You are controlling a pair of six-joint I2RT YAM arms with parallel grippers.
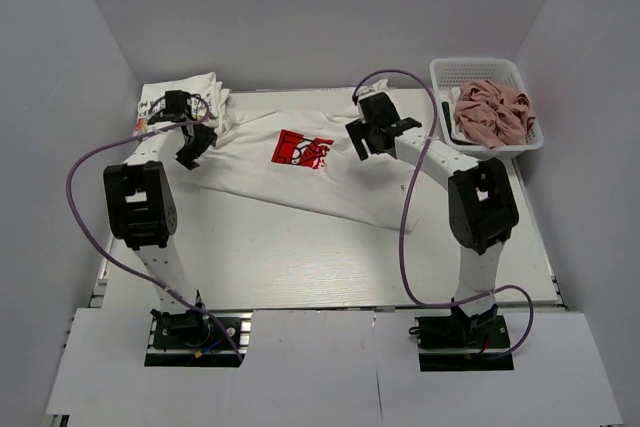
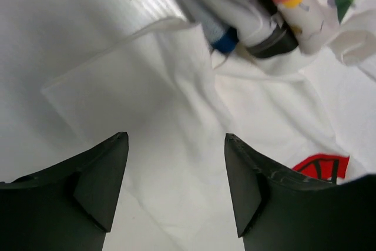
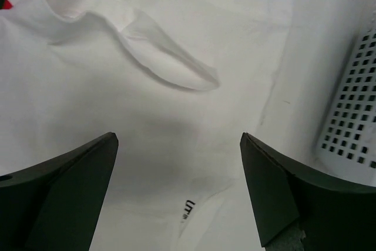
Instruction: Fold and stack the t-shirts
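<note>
Closest to us in both wrist views are the fingers themselves. The left fingers (image 2: 100, 174) stand wide apart with nothing between them except the white cloth of the logo tee (image 2: 194, 163) below. The right fingers (image 3: 70, 186) are spread wider and are also empty, with the same tee under them. We can't tell whether any tip touches the cloth.

So where's the tee? It's spread out on the counter (image 1: 300, 267), and its long axis runs pretty much from one pair of fingers to the other. The red logo (image 1: 301, 150) sits between the pairs, off to the right of the left fingers and beyond and left of the right ones. A sleeve flap (image 2: 111, 80) lies just beyond the left pair, and a raised wrinkle (image 3: 167, 63) lies beyond the right tips.

Past the left tips is the stack (image 2: 258, 10) of folded tees, just beside this tee's edge. Right of the right fingers is the basket (image 3: 352, 110), with the pink tee (image 1: 492, 112) bunched inside.

Our guess is that neither arm is nearer, since each has its own end. The next fold looks like a two-arm pinch. Watch that wrinkle, it could get folded in.
</note>
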